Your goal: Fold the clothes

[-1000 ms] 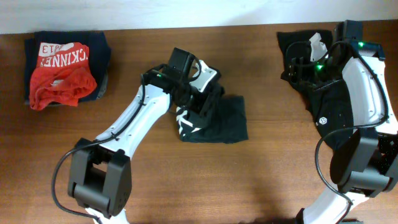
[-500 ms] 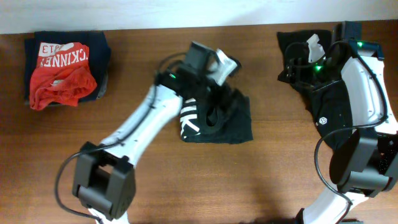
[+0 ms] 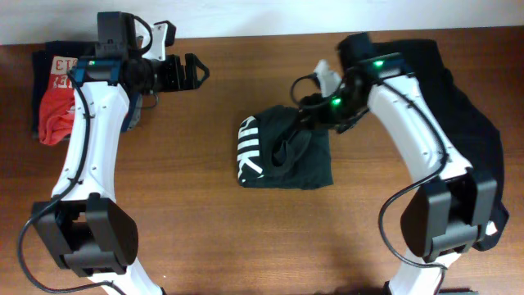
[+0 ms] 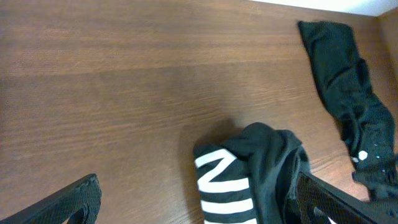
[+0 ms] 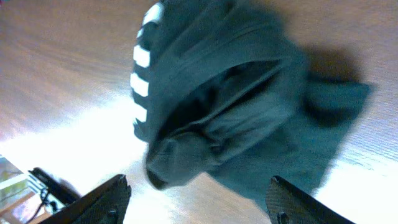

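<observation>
I take the lettered shirt [image 3: 286, 156] as my landmark. It lies in a rumpled bundle around the middle of the brown wooden counter [image 3: 205, 213], very dark green, with big white block letters showing along its left edge.

Right of that shirt, a loose dark garment [image 3: 467, 131] sprawls unfolded over the counter's right part, from the far edge down toward the near one. It is the biggest piece of cloth I can see, and the right arm reaches across it.

Far to the left of the shirt, by the far edge, sits a folded dark garment [image 3: 45, 53] with a crumpled red garment [image 3: 78, 106] on top, white lettering on the red.

The left claw [image 3: 196, 72] is well apart from the shirt, up and to its left, just beside the red-topped pile. Its fingers are spread wide with nothing between them, and its wrist view looks across bare wood toward the shirt.

The right claw [image 3: 304, 119] hangs over the shirt's upper right corner, fingers also spread wide. They do not touch the cloth.
</observation>
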You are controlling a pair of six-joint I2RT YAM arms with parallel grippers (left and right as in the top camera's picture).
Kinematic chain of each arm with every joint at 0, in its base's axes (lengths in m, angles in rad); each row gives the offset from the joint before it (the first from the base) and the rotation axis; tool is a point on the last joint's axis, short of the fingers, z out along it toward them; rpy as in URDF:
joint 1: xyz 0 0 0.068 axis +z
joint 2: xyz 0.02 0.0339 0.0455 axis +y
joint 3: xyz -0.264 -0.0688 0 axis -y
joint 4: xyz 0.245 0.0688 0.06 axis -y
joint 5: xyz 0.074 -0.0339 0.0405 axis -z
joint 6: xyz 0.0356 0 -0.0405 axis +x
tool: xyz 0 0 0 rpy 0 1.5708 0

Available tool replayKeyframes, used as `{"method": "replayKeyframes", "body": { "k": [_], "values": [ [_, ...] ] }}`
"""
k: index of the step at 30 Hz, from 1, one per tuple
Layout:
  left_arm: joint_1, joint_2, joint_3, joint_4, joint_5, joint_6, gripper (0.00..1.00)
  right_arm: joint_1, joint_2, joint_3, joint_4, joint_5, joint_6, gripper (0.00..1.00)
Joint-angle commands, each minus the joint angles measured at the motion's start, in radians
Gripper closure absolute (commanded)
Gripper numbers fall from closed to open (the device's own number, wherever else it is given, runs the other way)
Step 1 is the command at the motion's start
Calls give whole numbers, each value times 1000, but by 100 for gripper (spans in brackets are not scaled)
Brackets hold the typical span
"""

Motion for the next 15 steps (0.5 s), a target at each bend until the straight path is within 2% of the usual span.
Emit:
{"method": "replayKeyframes", "body": {
  "k": [1, 5, 8, 9, 11, 15],
  "values": [
    [-2, -18, 9, -13, -51, -6, 1, 71, 2, -62, 45, 64, 77, 14],
    [-2, -18, 9, -13, -54, -5, 1, 114, 3, -148, 120, 71, 110, 12],
    [-4, -18, 9, -16, -74, -5, 1, 130, 3, -200, 161, 68, 116, 19],
    [-4, -18, 9, -16, -74, -5, 1, 132, 3, -206, 167, 68, 116, 24],
    [-4, -18, 9, -17, -74, -6, 1, 131, 3, -215, 182, 76, 116, 42],
    [-5, -18, 9, -23, -74, -5, 1, 131, 3, -221, 201, 121, 116, 68]
  ]
}}
